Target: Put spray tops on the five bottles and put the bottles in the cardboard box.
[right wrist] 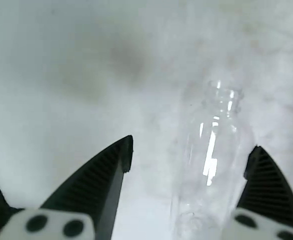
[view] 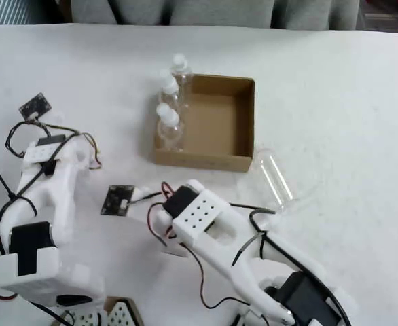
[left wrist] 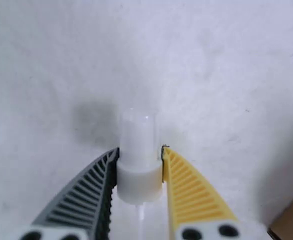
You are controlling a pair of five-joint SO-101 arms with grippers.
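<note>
Clamping a spray top (left wrist: 139, 172), the left gripper (left wrist: 140, 151) sits closed. The right gripper (right wrist: 192, 146) gapes wide astride a clear bottle (right wrist: 211, 155).

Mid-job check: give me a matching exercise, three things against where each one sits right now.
Things:
1. spray top
2. topless bottle
3. three topped bottles

Places:
A. inside the cardboard box, along one wall
B. lying on the table, between the fingers of the open right gripper
C. clamped in the left gripper

Pairs: 1-C; 2-B; 3-A
</note>
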